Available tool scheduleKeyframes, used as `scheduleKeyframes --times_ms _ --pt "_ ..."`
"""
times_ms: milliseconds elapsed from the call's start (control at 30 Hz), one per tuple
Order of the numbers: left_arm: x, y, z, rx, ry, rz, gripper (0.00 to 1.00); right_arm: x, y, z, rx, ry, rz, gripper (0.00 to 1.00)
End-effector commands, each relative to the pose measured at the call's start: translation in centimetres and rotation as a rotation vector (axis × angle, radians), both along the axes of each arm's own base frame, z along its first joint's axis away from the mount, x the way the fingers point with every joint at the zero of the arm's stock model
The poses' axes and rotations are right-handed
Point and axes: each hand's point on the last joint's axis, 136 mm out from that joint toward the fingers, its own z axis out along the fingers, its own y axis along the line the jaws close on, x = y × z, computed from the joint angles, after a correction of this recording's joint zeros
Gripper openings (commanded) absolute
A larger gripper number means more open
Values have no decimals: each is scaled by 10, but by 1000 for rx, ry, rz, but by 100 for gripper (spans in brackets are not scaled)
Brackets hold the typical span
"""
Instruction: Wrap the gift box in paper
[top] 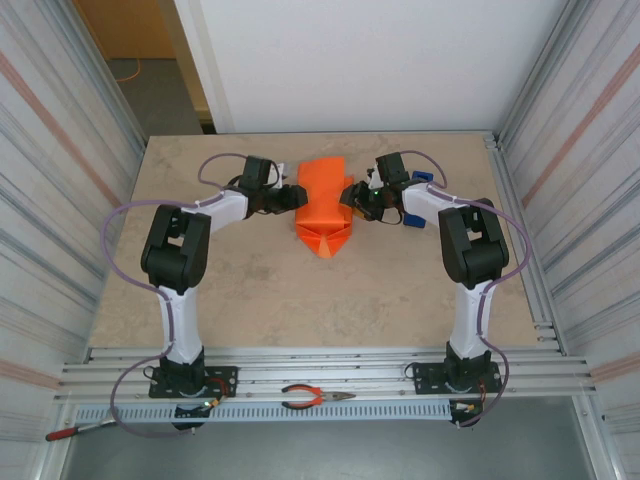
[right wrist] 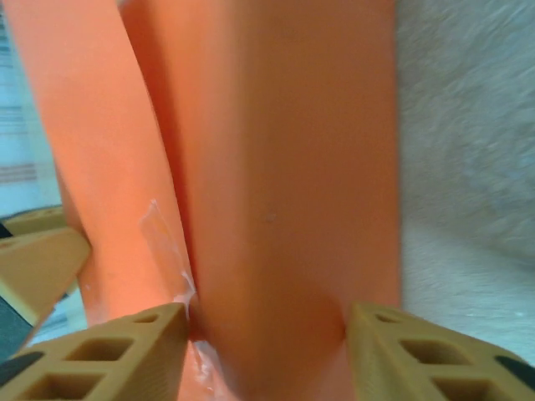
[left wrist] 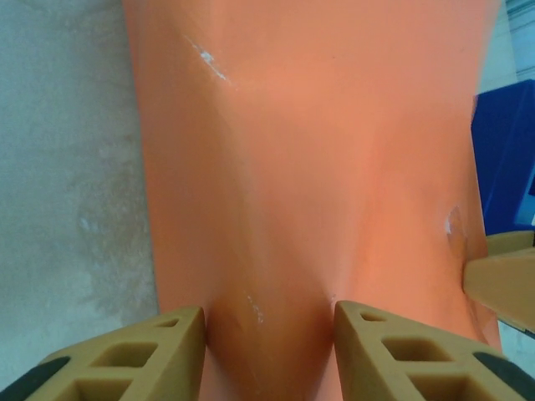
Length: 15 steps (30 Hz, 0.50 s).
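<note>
- Hidden: the gift box is fully covered by the paper, so none of its own faces can be seen.
- Cut off: both wrist views crop the parcel at the top and bottom, and its ends appear in the top view alone.
- Hard to make out: in the top view the fingertips of both grippers merge with the dark wrist housings.
- Left gripper: the jaws are part open at the paper. The orange surface fills the gap between the two tan fingers, and creases run to both inner edges.
- Right gripper: the jaws are half open and still closing at the paper. The wrapped block lies in front of the open fingers.
- Relation: the grippers meet the parcel from opposite sides, the left gripper on its left side and the right gripper on its right. One finger of the opposite gripper shows at the frame edge in each wrist view.
- Position: the parcel is midway between the left and right edges of the tabletop, nearer the far edge than the near one.
- Appearance: the paper is plain bright orange and forms an elongated parcel. Its near end is folded into triangular flaps that come to a point. A clear glossy strip lies along one fold.
- The blue tape dispenser sits just beyond the right gripper.
</note>
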Motion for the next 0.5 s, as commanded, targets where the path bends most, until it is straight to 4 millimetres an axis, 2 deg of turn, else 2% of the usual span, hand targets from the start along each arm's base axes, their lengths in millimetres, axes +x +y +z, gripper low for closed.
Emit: scheduleKeyframes --times_ms 0,133,333,467 --pt "-29 -16 6 -39 19 -41 42 -11 14 9 45 1 39 47" --pt "-31 -4 8 -5 -2 10 44 -13 4 20 46 -18 17 48" --pt "-16 32 28 7 -44 100 53 -7 -36 44 25 -72 -74 57" --pt "-23 47 34 27 -61 130 57 -16 -53 53 44 -85 -95 55"
